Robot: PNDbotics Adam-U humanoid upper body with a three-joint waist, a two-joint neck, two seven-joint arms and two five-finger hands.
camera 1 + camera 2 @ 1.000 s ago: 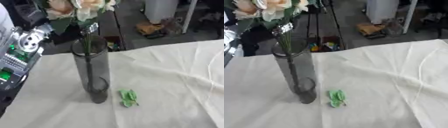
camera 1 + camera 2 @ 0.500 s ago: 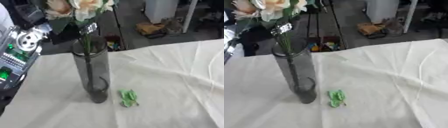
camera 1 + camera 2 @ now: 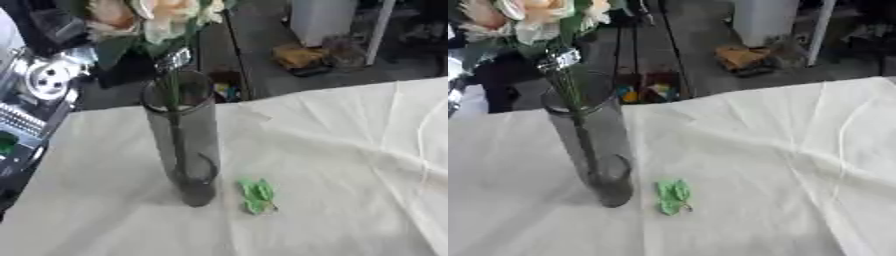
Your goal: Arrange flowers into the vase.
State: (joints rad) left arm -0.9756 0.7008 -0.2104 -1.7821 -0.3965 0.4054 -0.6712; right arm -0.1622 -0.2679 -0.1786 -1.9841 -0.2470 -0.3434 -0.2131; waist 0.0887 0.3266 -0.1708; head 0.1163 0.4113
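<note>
Flowers (image 3: 157,20) seen with stems inside tall grey vase (image 3: 185,150), blooms above rim. Vase upright on white cloth (image 3: 350,165); green leaf (image 3: 258,196) just beside base. Left arm (image 3: 31,100) at frame edge; finger state cannot be told. Stems best lowered straight, vase left untilted.

Tall vase (image 3: 185,145) with flowers (image 3: 149,20) blocking left-centre, small green leaf (image 3: 258,196) just beside its base, apparently bare cloth (image 3: 350,150) rightward

Vase (image 3: 185,145): smoky see-through glass, smooth, glossy. Tablecloth (image 3: 350,165): cream cloth, matt, creased. Flowers (image 3: 149,20) at upper left: soft matt petals. Robot arm (image 3: 39,85), left edge: shiny silver metal.
</note>
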